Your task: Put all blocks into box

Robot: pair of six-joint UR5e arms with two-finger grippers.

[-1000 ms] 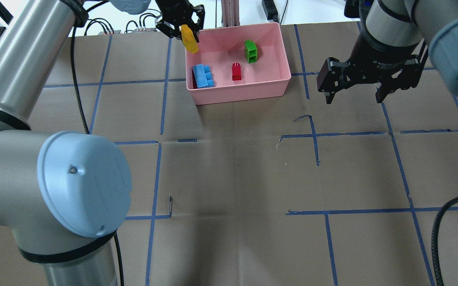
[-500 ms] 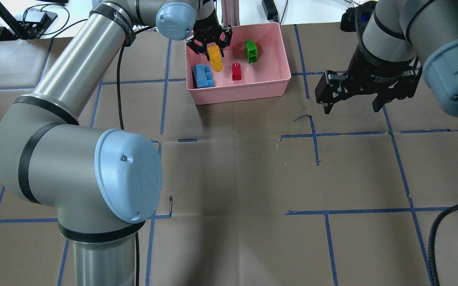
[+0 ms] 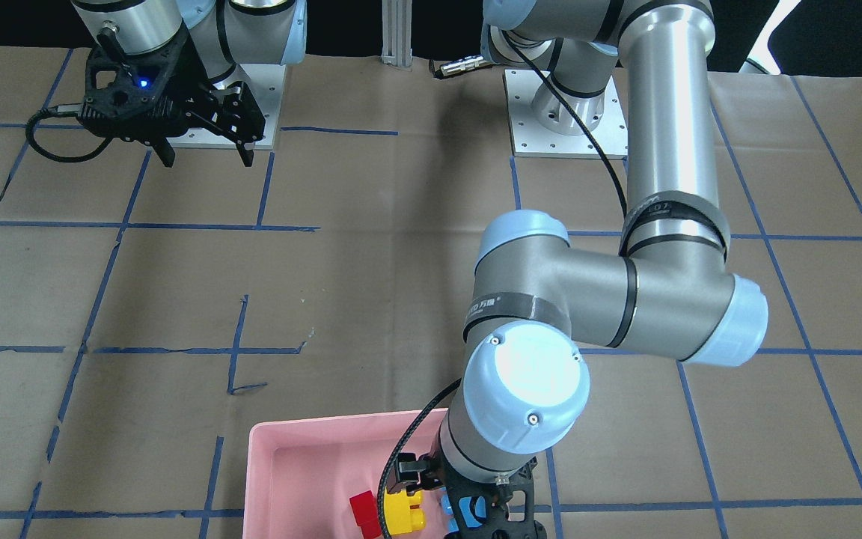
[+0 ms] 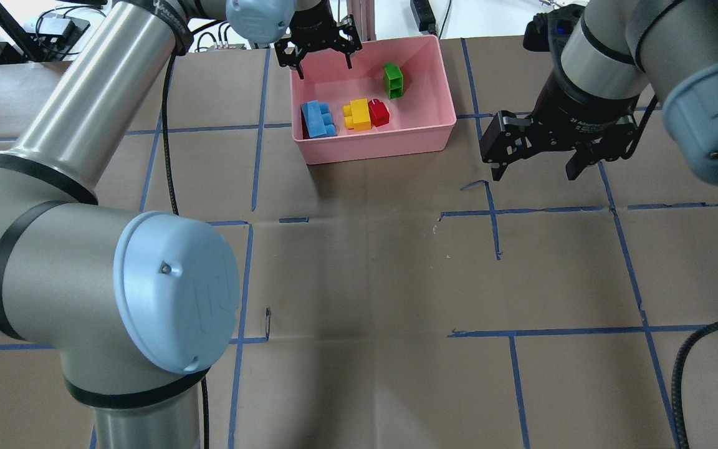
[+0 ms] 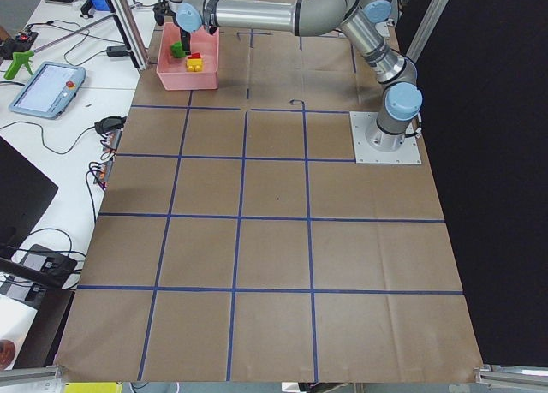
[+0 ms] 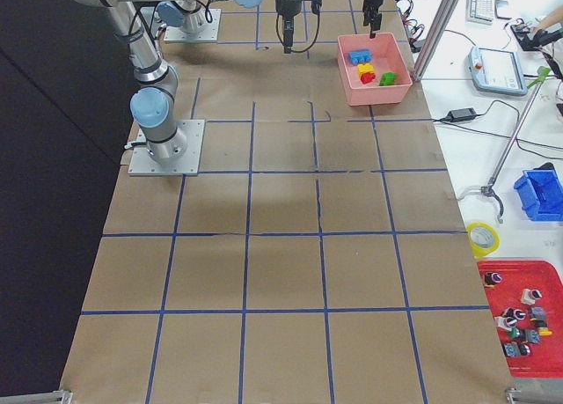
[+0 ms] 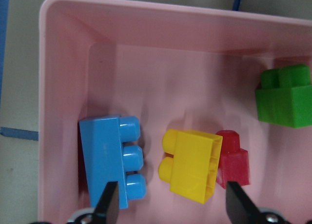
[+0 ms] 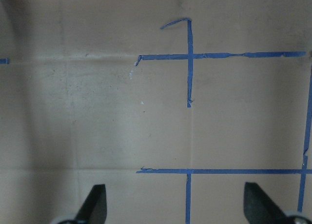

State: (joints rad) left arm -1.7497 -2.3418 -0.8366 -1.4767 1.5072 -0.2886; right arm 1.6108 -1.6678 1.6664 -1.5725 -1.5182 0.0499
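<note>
Blocks lie in the box [image 4: 390, 140] at the far edge of the table [image 4: 396, 280]: blue [image 4: 318, 118], yellow [image 4: 357, 115] touching red [image 4: 378, 112], green [image 4: 393, 80] apart. Left gripper [image 4: 325, 65] hangs over it wide open, empty; right gripper [image 4: 535, 174] likewise, beside it.

Box: pink tray [image 4: 378, 144], smooth moulded plastic with a soft sheen on its walls.
Bricks: blue brick [image 7: 105, 160], yellow brick [image 7: 195, 165], red brick [image 7: 234, 160] and green brick [image 7: 285, 99], hard smooth plastic, lightly glossy.
Table cover: brown paper [image 4: 365, 280], matt, creased along its folds.
Grid lines: blue tape [image 8: 219, 171], matt, ragged at the ends.
My arms: left arm [image 4: 78, 118] and right arm [image 4: 596, 56], silver metal tubes with a satin finish.
Joint caps: near cap [image 4: 175, 290], pale-blue plastic, smooth.
My grippers: left gripper [image 4: 325, 67] and right gripper [image 4: 535, 174], black and matt.
</note>
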